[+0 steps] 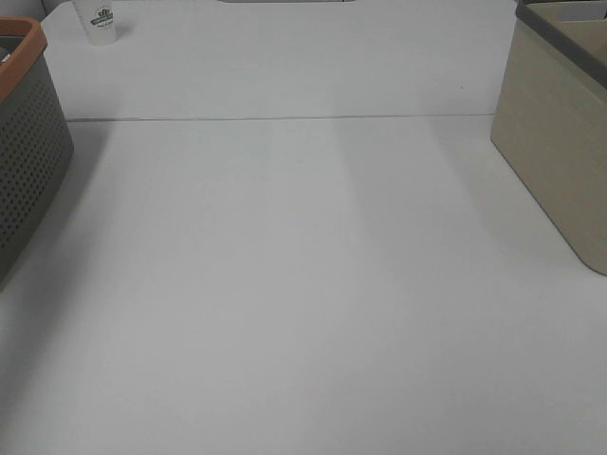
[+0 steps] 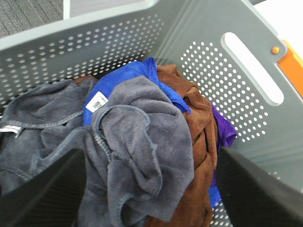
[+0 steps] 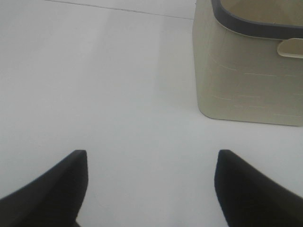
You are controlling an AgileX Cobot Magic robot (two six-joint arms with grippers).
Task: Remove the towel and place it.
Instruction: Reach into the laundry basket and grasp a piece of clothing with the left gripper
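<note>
The towel [image 2: 142, 137], dark charcoal with stitched edges, lies crumpled on top of a pile inside the grey perforated basket [image 2: 227, 71]. A blue cloth [image 2: 118, 85], a brown cloth [image 2: 194, 123] and a purple cloth [image 2: 225, 130] lie under and beside it. My left gripper [image 2: 150, 152] is open just above the pile, with one finger on each side of the towel. My right gripper [image 3: 151, 152] is open and empty over the white table. Neither gripper shows in the exterior high view.
The grey basket [image 1: 24, 152] with an orange rim stands at the table's left edge. A beige bin [image 1: 560, 142] with a dark rim stands at the right; it also shows in the right wrist view [image 3: 246, 80]. A white cup [image 1: 101, 21] stands at the back left.
</note>
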